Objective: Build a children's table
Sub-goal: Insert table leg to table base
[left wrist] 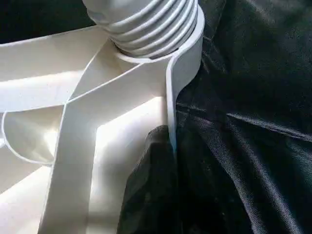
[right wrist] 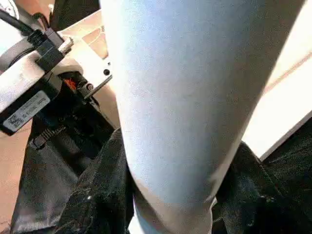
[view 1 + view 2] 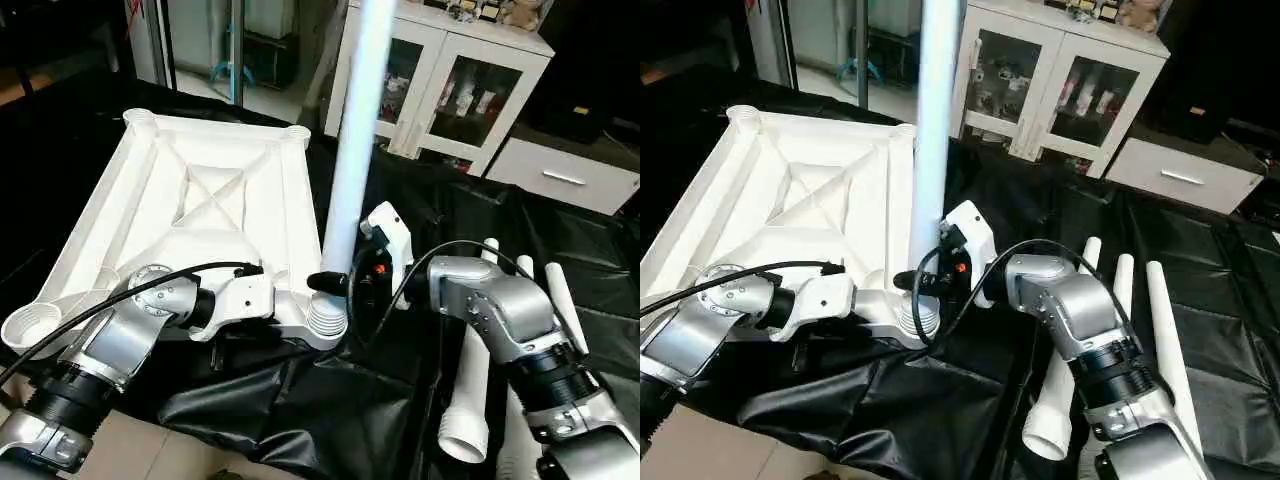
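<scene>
Children's tabletop (image 3: 215, 200) lies ribs-up on black-draped table (image 3: 560, 260), so sockets face you. One leg (image 3: 355, 140) stands upright in near-right socket (image 3: 325, 318). Your right tool (image 3: 340, 283) is closed around its base, likely to twist it home. Left tool (image 3: 262, 300) rests at top's near edge, probably bracing; gripper closed. Three spare legs (image 3: 470, 400) wait under your right forearm.

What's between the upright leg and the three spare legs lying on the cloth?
In the left eye view, the right gripper and its silver forearm, over black cloth, sit between the upright leg and the spare legs.
</scene>
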Tool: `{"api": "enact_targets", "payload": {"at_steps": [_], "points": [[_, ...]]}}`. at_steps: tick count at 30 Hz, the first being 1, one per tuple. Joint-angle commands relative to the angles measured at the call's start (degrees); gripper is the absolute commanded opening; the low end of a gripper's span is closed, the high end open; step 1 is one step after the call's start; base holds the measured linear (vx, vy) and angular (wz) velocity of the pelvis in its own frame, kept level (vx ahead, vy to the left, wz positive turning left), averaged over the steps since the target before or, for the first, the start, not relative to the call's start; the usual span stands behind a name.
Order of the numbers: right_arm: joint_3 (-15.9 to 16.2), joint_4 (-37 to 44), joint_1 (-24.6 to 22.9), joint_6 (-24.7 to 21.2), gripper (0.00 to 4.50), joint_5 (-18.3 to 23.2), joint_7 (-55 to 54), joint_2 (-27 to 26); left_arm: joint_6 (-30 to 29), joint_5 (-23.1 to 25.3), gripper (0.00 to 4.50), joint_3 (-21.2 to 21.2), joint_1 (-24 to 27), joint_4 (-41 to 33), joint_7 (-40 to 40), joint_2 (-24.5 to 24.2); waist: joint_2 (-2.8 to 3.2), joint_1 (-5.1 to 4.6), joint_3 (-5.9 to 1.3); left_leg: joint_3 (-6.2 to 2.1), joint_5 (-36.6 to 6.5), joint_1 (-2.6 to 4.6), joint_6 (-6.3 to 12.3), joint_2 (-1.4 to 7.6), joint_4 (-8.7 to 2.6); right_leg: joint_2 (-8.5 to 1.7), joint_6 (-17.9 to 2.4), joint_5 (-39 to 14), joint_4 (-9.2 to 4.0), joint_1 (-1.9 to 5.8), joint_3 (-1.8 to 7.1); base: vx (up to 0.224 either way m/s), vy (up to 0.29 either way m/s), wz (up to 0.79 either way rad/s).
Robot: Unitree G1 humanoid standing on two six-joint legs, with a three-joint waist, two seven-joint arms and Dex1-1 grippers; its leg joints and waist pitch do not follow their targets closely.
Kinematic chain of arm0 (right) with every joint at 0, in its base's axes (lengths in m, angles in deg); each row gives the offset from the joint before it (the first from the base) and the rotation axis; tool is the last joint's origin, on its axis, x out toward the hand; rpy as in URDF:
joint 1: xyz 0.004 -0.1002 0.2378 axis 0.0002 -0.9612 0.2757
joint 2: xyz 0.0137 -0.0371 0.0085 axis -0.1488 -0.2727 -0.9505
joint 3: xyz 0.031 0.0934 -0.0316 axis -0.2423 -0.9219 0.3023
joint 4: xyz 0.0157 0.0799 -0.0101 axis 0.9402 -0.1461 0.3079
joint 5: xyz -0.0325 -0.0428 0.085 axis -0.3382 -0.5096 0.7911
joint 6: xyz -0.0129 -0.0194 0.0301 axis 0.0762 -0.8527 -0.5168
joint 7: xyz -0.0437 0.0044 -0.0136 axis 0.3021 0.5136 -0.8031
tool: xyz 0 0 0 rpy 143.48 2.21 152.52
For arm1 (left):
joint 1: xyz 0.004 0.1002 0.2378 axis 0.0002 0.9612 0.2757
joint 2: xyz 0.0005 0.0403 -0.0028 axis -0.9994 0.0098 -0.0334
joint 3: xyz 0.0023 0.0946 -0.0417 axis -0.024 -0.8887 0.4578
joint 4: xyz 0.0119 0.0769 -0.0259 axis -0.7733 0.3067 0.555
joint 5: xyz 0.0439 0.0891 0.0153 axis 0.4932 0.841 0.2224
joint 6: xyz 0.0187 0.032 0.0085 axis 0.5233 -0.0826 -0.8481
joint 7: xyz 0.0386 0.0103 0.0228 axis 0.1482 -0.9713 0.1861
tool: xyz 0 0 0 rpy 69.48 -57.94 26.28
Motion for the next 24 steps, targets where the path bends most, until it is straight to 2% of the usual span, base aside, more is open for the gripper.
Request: {"api": "enact_targets", "payload": {"at_steps": [1, 5, 8, 14, 15, 20, 24], "points": [[-0.4, -1.9, -1.6, -0.8, 1.86, -1.0, -1.6, 0.5, 0.4, 0.0, 0.0, -3.3, 2.7, 1.2, -0.2, 1.6, 0.55, -0.27, -1.57, -1.63, -14.2, 0.92, -4.03, 3.78, -5.41, -5.67, -6.5, -14.5, -5.22, 0.67, 2.92, 0.0, 0.0, 0.0], [-1.5, -1.7, -3.2, -0.6, 1.86, -0.7, -1.9, 0.5, 0.5, 0.2, 0.0, -3.1, 2.8, 1.3, 0.1, 1.6, 0.45, -0.15, -1.57, -1.54, -13.6, 0.89, -3.64, 3.76, -5.38, -5.7, -6.5, -13.5, -5.22, 0.69, 2.97, 0.0, 0.0, 0.0], [-3.7, -2.1, -5.9, 0.5, 1.86, -0.4, -3.6, -0.1, 0.7, 0.2, 0.0, -2.9, 2.8, 1.5, 0.3, 1.6, 0.45, -0.08, -1.55, -1.55, -13.8, 0.85, -3.58, 3.77, -5.4, -5.72, -6.5, -14.1, -5.32, 0.64, 3.0, 0.0, 0.0, 0.0], [-5.8, -1.1, -9.3, 2.1, 1.86, 0.2, -5.0, -1.1, 0.8, 0.3, 0.0, -2.7, 2.5, 1.8, 0.6, 1.7, 0.79, -0.09, -1.42, -1.73, -16.2, 0.96, -4.02, 3.83, -5.66, -5.67, -6.2, -16.3, -5.55, 0.41, 2.99, 0.0, 0.0, 0.0], [-6.1, -1.0, -9.7, 2.4, 1.86, 0.2, -5.2, -1.3, 0.8, 0.3, 0.0, -2.7, 2.5, 1.8, 0.6, 1.7, 0.7, -0.05, -1.44, -1.7, -16.5, 0.97, -4.06, 3.87, -5.68, -5.73, -6.3, -16.1, -5.61, 0.38, 3.02, 0.0, 0.0, 0.0], [-6.4, 0.3, -12.2, 4.4, 1.86, 0.0, -5.6, -1.6, 1.1, 0.4, 0.0, -2.6, 2.4, 2.1, 0.7, 1.6, 0.74, 0.09, -1.42, -1.71, -16.3, 0.94, -3.85, 3.9, -5.84, -5.75, -6.2, -15.4, -5.7, 0.53, 3.04, 0.0, 0.0, 0.0], [-5.2, 3.5, -15.3, 6.3, 1.86, 0.1, -4.3, -1.2, 1.4, 0.5, 0.0, -2.5, 2.1, 2.6, 0.9, 1.5, 0.9, 0.15, -1.2, -1.76, -18.1, 1.18, -3.87, 3.92, -6.02, -5.8, -5.6, -17.8, -6.09, 0.38, 3.09, 0.0, 0.0, 0.0]]}}
